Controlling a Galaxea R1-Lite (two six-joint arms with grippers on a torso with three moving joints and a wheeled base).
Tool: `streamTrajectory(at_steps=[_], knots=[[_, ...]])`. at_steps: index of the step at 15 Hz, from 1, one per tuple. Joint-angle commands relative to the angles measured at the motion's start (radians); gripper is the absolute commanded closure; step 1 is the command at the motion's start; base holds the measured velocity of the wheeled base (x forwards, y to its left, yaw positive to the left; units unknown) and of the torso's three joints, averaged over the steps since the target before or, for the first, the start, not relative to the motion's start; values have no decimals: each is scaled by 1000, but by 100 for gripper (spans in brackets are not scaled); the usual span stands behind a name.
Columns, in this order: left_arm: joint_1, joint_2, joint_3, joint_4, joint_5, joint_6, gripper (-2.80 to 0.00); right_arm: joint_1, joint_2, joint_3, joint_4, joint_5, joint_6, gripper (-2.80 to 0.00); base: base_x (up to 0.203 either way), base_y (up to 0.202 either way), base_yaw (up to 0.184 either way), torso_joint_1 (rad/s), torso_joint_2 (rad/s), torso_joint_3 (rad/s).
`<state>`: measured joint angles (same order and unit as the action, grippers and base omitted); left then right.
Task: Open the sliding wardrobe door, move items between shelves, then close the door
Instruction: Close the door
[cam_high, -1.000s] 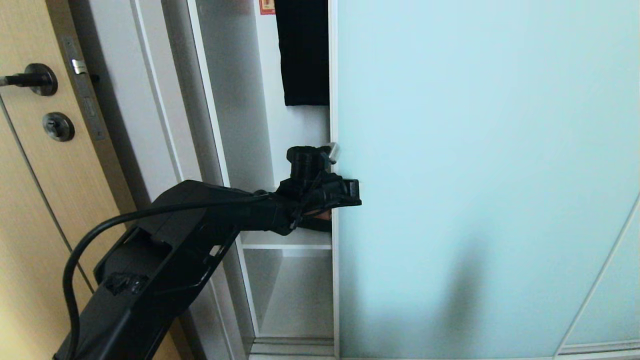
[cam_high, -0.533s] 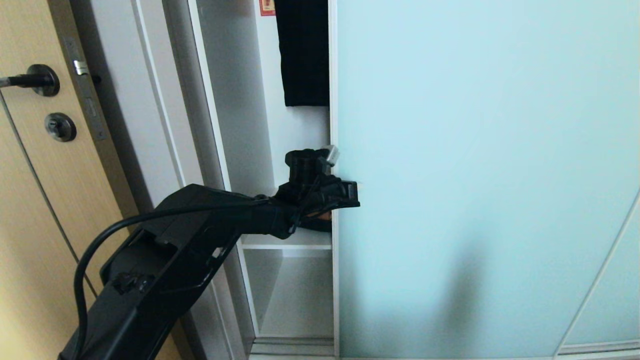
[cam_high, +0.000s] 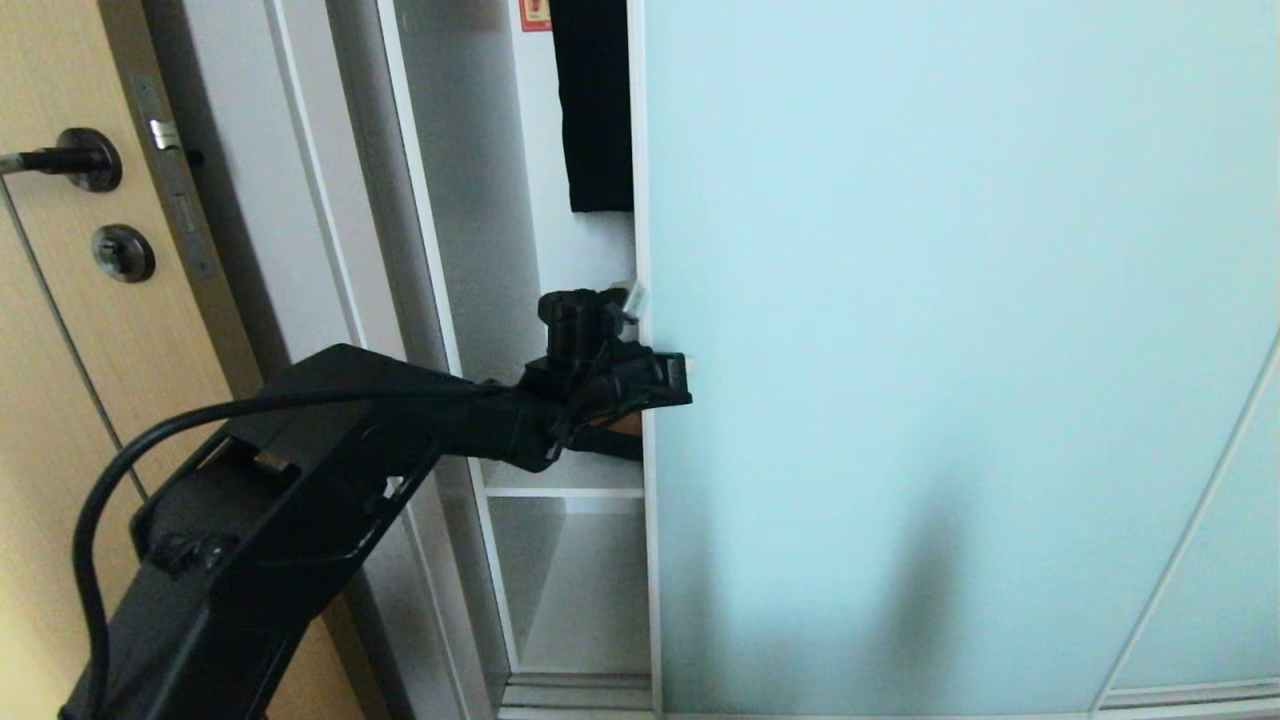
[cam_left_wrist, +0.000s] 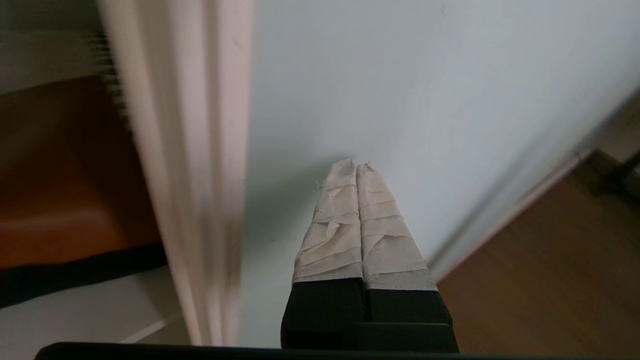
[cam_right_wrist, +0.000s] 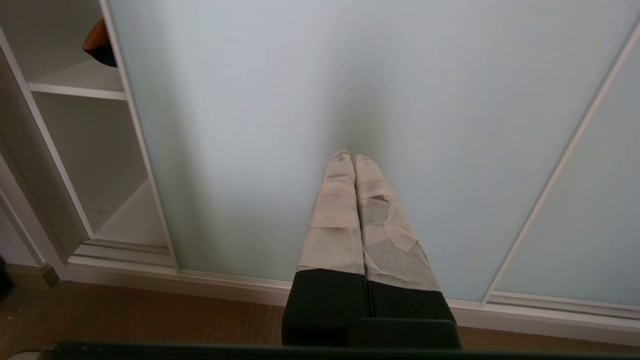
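One narrower gap now: the left hand (cam_high: 672, 375), fingers pressed together (holding nothing), rides the sliding wardrobe door (cam_high: 950, 350) leftward over the bag (cam_left_wrist: 65, 210) beside it — closing underway.

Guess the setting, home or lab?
Most likely a home bedroom or hallway: a built-in wardrobe with a frosted sliding wardrobe door, white shelves with a dark garment hanging above, and a light wood room door with a lever handle alongside.
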<state>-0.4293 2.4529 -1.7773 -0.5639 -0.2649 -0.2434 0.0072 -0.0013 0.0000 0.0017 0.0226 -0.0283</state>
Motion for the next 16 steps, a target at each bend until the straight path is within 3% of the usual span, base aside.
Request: streamTrajectory(at_steps=[1, 10, 12, 14, 16], knots=[[9, -81, 88, -30, -8, -2, 0, 0, -2, 0, 0, 0, -1, 0, 0, 0, 0, 0, 0, 0], [112, -356, 415, -102, -22, -8, 0, 0, -2, 1, 0, 0, -1, 0, 0, 0, 0, 0, 0, 0], [112, -449, 494, -123, -76, -10, 0, 0, -2, 1, 0, 0, -1, 0, 0, 0, 0, 0, 0, 0], [83, -484, 517, -123, -186, -14, 0, 0, -2, 2, 0, 0, -1, 0, 0, 0, 0, 0, 0, 0], [73, -429, 484, -125, -211, -13, 0, 0, -2, 0, 0, 0, -1, 0, 0, 0, 0, 0, 0, 0]])
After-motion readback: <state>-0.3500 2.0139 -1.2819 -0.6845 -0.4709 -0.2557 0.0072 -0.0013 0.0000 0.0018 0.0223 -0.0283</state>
